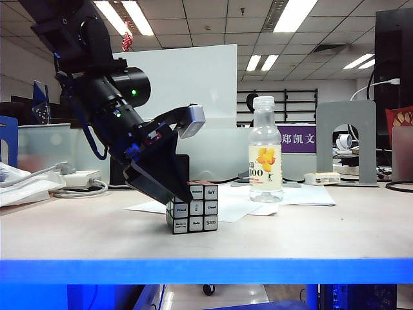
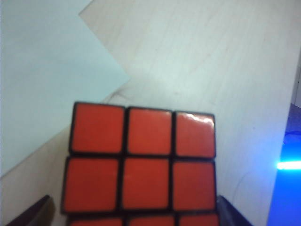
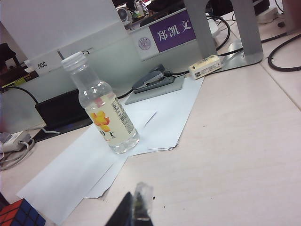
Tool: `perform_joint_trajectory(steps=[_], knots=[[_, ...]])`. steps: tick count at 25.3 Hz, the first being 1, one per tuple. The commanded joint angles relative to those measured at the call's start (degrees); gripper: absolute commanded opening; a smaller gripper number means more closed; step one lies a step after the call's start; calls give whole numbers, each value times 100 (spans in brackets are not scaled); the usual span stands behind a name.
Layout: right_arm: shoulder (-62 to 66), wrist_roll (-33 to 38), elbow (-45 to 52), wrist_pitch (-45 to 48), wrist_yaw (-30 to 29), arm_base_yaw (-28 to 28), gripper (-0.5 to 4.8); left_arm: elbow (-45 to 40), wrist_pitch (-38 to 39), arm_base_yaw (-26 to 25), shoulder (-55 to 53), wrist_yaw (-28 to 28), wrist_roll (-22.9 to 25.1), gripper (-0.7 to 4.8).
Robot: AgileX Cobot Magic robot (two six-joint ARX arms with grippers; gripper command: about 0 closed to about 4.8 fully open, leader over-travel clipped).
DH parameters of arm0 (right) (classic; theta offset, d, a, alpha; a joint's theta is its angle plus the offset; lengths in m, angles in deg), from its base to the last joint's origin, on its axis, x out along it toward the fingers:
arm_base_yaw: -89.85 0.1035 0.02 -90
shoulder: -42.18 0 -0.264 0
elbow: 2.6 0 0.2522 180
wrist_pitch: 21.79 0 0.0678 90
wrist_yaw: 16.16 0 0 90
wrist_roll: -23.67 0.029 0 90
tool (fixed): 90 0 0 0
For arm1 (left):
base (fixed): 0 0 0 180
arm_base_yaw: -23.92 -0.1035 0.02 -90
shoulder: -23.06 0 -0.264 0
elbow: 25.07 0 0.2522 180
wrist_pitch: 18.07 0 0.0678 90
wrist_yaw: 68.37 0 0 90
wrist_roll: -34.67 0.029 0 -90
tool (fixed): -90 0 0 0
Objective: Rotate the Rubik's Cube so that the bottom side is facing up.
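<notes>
The Rubik's Cube [image 1: 192, 207] stood on the surface [image 1: 310, 232] at lower centre of the exterior view, left of the bottle [image 1: 265, 150]. I judge the step was grasping: both fingers should straddle opposite sides evenly before closing. The left hand [image 1: 169, 195] was spread wide around the cube's top, gripping nothing. The right hand [image 3: 134, 214], at the bottom of its wrist view, was pressed together and empty.

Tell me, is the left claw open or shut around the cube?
Open. The left claw straddles the Rubik's Cube; its fingertips show at both sides of the red face. The right claw is shut, away from it.
</notes>
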Motion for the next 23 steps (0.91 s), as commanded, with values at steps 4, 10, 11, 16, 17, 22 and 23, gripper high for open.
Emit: perform_joint_trajectory(steps=[4, 10, 11, 16, 17, 22, 23], knots=[[-7, 9, 44, 96, -11, 2, 13, 22, -682, 94, -46, -111, -321, 479], [-7, 9, 44, 90, -9, 4, 14, 20, -623, 101, -282, -243, -553, 479], [-7, 9, 44, 90, -11, 4, 13, 22, -636, 101, -282, -240, -553, 479], [-7, 7, 44, 42, 9, 39, 13, 22, -702, 101, -282, -188, -557, 462], [-7, 7, 44, 15, 9, 63, 14, 22, -702, 101, -282, -192, -560, 430], [-7, 7, 44, 9, 11, 72, 13, 22, -715, 101, -282, -223, -557, 242], [-7, 7, 44, 11, 9, 72, 14, 22, -715, 101, -282, -223, -557, 220]])
